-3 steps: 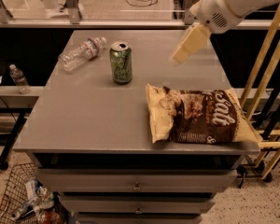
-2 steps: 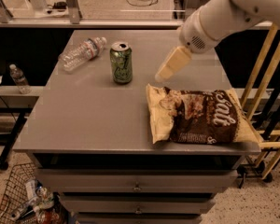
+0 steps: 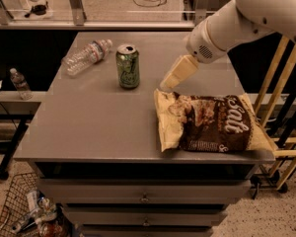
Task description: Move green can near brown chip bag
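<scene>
The green can (image 3: 128,66) stands upright on the grey table (image 3: 93,122), left of centre. The brown chip bag (image 3: 209,123) lies flat at the table's right front, with white "Salt" lettering. My gripper (image 3: 167,83) hangs from the white arm that reaches in from the upper right. It sits just above the bag's top left corner, to the right of the can and apart from it. It holds nothing that I can see.
A clear plastic bottle (image 3: 85,57) lies on its side at the table's back left, next to the can. A small bottle (image 3: 19,83) stands on a lower shelf at left. Yellow wooden frames (image 3: 281,107) stand right of the table. A wire basket (image 3: 24,211) sits on the floor.
My gripper has moved left and down, from over the table's back right toward the can and the bag's top left corner. The can and the bag have not moved.
</scene>
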`<control>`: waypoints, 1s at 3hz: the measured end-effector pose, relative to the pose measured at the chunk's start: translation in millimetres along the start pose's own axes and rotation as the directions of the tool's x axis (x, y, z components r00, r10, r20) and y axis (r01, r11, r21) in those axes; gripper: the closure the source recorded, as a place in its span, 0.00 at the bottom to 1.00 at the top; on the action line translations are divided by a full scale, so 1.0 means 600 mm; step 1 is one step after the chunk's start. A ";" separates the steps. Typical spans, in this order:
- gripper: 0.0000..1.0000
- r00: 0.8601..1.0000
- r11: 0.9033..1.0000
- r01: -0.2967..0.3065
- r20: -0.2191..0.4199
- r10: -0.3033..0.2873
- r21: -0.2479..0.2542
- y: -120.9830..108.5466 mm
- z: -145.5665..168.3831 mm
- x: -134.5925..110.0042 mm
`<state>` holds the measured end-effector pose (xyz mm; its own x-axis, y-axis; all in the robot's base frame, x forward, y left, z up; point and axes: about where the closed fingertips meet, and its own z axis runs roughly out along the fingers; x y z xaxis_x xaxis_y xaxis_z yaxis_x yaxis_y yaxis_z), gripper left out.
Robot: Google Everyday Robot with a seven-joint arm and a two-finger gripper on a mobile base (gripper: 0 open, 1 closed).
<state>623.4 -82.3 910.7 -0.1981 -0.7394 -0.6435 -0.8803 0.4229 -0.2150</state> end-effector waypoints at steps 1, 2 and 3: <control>0.00 0.997 1.000 -0.015 0.075 0.013 0.018 -0.012 0.024 -0.029; 0.00 0.990 1.000 -0.017 0.144 0.016 0.007 -0.017 0.058 -0.063; 0.00 0.982 0.999 -0.002 0.189 0.012 -0.053 -0.005 0.101 -0.096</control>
<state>663.6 -9.1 903.9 -0.1234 -0.6224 -0.7729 -0.9014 0.3961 -0.1750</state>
